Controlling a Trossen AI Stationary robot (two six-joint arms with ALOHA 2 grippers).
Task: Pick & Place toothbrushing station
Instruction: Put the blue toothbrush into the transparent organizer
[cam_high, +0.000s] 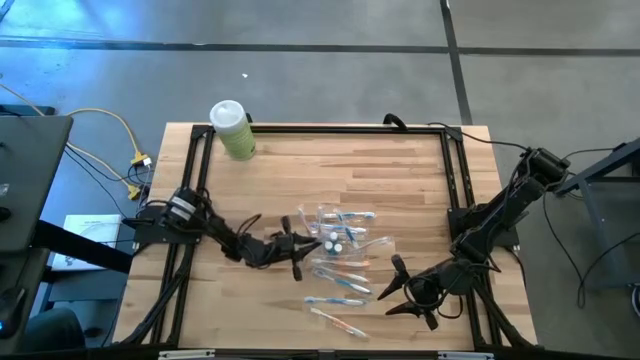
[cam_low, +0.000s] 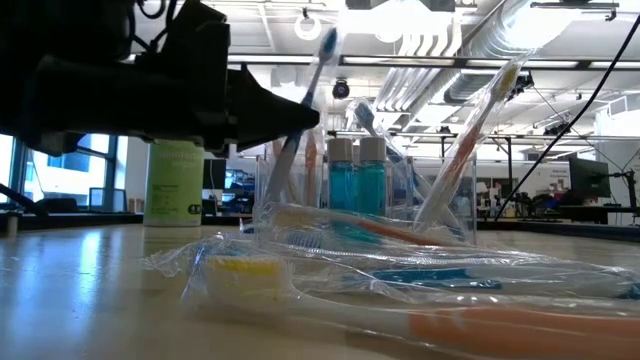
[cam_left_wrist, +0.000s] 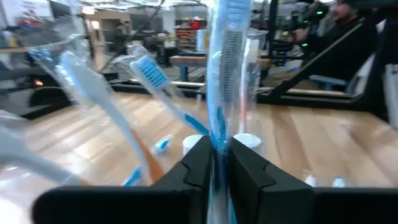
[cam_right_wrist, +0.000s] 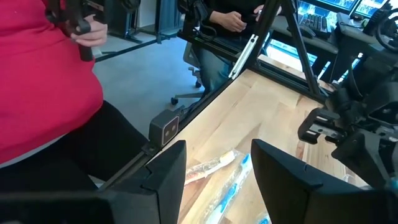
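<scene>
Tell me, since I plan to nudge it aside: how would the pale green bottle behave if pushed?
The pale green bottle lies on its side, so it would probably roll. It looks like light plastic, likely sliding easily on the smooth wooden table.

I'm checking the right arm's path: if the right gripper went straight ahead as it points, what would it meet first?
Probably the wrapped toothbrushes lying on the table just beyond the open right gripper; depth is unclear.

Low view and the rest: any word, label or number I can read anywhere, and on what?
None can be read.
Green bottle: dark print on its label, too blurred to read.
Paper sheet beside the table: print too small to read.
Wrapped toothbrushes: no legible text.
</scene>
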